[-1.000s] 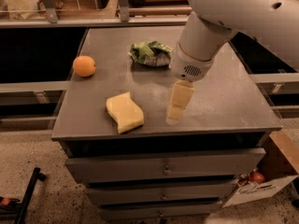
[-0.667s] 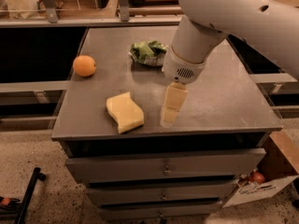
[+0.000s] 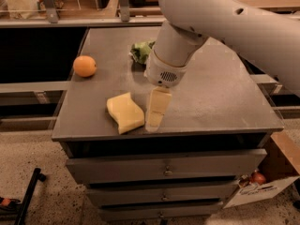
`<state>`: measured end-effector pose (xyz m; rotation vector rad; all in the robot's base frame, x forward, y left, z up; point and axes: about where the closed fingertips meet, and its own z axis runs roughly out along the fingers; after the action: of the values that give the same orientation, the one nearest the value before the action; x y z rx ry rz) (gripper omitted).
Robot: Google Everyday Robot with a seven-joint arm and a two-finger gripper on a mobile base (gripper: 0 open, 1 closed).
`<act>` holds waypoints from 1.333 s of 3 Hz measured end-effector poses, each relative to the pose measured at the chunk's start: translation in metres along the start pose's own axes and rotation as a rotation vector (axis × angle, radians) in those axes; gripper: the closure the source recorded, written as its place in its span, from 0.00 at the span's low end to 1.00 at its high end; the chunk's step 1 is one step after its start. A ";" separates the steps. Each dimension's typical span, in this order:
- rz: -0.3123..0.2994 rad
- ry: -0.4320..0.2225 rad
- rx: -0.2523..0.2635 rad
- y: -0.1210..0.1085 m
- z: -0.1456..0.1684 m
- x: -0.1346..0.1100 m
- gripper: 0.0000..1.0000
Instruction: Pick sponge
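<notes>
Gripper (image 3: 153, 123), pale yellow and blocky, on a white jointed arm (image 3: 225, 18): tip low over the grey metal cabinet top (image 3: 220, 93), near its front edge. Whether it is parted or closed cannot be told, and nothing is seen held

Sponge (image 3: 125, 112), pale yellow foam slab with wavy sides: lies flat just left of the gripper in the view, contact uncertain. Judged ungrasped; the tip sits low and alongside, probably to meet the slab at its own height

Round orange fruit (image 3: 85, 66) — well left of and behind the gripper, clear of the work

Crumpled green wrapper (image 3: 140, 51) — behind the gripper, partly hidden by the arm
</notes>
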<state>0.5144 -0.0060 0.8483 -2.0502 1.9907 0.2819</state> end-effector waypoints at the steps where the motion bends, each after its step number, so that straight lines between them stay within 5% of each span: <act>1: -0.036 -0.016 -0.015 0.000 0.008 -0.016 0.00; 3: -0.063 -0.009 -0.041 0.001 0.032 -0.027 0.00; 4: -0.072 -0.013 -0.048 0.002 0.037 -0.029 0.18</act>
<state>0.5128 0.0333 0.8222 -2.1387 1.9150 0.3302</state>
